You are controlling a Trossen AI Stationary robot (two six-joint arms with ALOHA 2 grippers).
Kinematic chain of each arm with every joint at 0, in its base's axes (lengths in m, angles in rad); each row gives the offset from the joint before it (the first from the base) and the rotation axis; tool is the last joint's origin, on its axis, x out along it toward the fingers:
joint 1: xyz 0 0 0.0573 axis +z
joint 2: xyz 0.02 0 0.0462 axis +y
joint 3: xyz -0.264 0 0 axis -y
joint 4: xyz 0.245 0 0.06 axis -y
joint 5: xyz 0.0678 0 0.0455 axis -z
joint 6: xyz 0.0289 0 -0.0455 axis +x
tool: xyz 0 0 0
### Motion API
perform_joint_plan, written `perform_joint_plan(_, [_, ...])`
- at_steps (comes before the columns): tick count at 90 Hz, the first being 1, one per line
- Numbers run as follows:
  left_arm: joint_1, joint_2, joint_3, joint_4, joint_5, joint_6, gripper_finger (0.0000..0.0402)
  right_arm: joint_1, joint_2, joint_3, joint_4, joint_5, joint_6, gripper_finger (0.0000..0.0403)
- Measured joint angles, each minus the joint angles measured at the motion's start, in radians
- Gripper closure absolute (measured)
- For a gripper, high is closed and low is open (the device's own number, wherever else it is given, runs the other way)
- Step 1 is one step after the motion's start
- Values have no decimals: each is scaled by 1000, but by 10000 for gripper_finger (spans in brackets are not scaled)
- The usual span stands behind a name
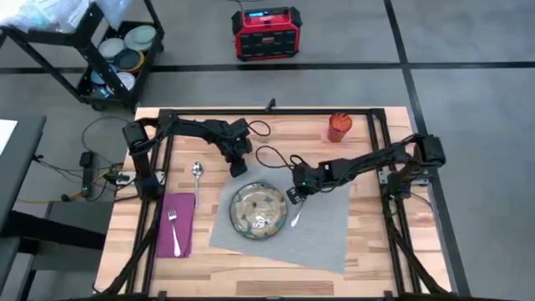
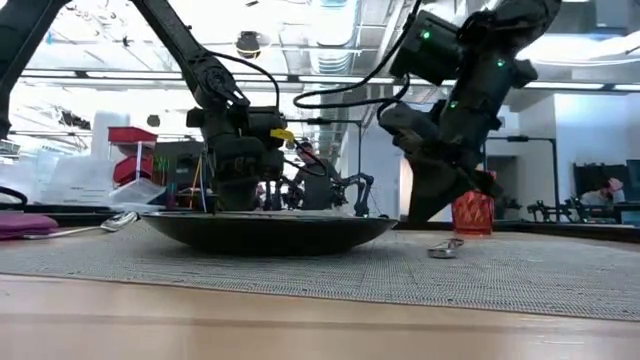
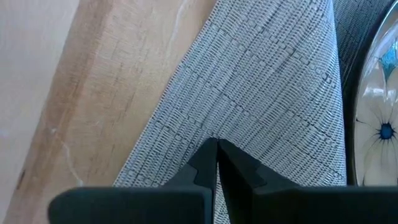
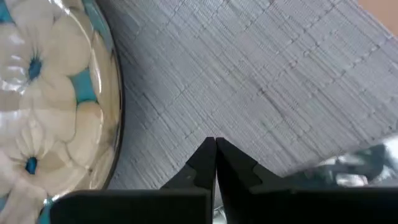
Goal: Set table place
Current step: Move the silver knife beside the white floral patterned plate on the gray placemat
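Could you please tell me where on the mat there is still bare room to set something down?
The grey mat is bare right of the knife. Crowded: plate, right gripper, left gripper.

Grey floor (image 1: pixel 468 50) crossed by dark seam lines surrounds the work area, with a red and black portable power box (image 1: pixel 266 32) standing on it, a black wheeled cart (image 1: pixel 113 58) holding stacked dishes, and bright ceiling lights (image 2: pixel 330 20) over a cluttered workshop behind.
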Motion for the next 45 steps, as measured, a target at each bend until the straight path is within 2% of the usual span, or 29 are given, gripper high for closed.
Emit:
perform_joint_plan(31, [0,0,0,-3,0,16,401,139,-11,0,-87,85,175,403])
perform_joint_plan(45, [0,0,0,2,0,19,401,155,-10,-1,-126,101,208,403])
